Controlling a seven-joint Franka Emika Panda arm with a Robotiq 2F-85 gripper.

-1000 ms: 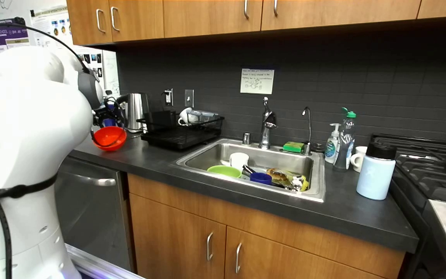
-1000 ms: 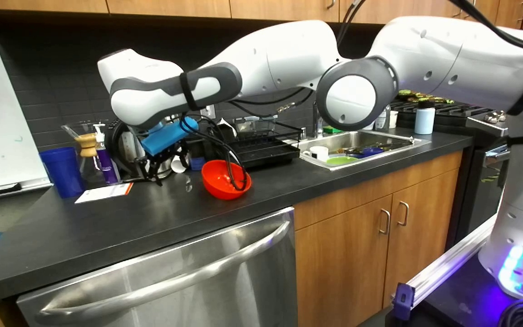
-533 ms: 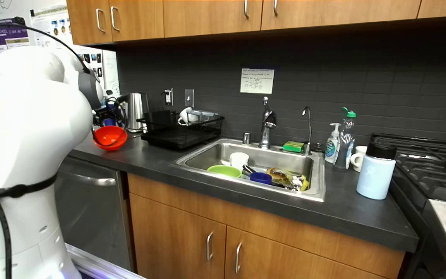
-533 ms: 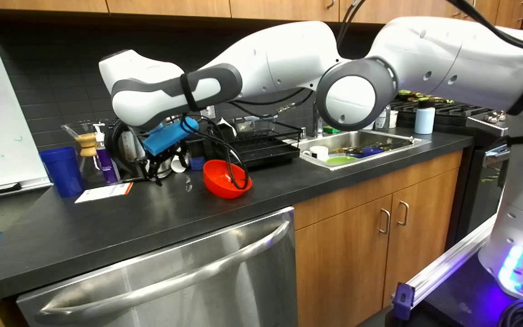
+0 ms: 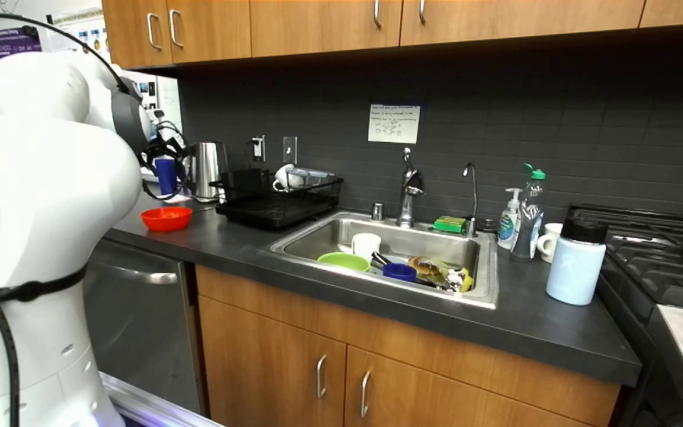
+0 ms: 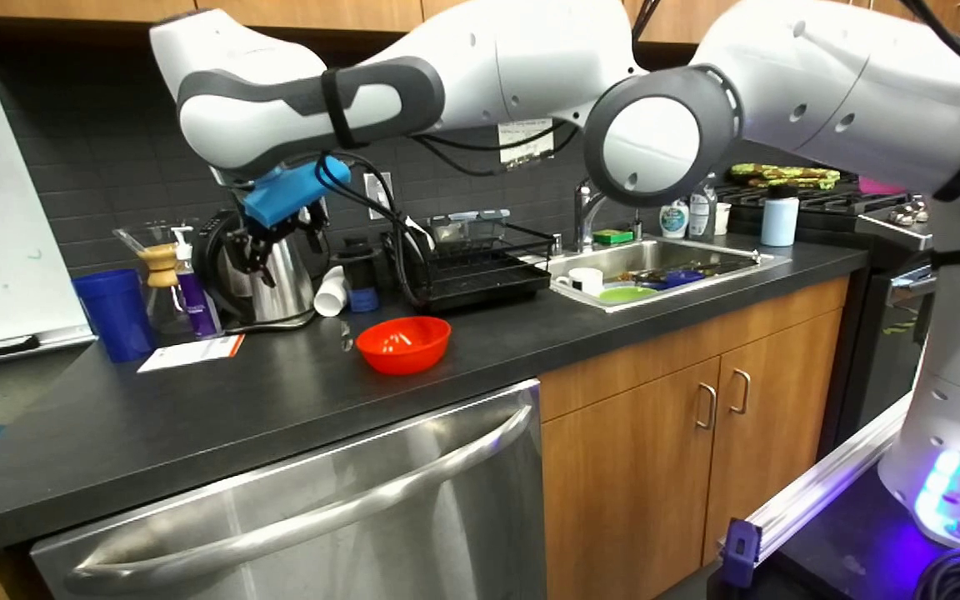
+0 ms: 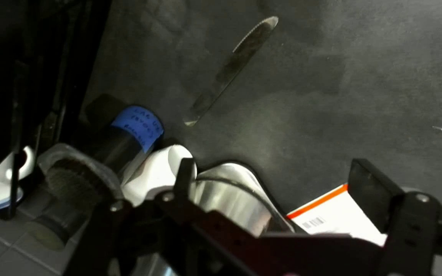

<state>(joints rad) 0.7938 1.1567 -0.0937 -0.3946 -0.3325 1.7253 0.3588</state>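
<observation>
Aloft, the end effector (image 7: 272,180) gapes near the kettle (image 6: 284,287) (depth unclear).

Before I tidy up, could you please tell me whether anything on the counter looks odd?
Two things: in the wrist view, what looks like a knife lies loose on the counter, outside the dish rack; in an exterior view, a white cup-like piece sits tilted beside the kettle, not upright. The red bowl sits level.
</observation>
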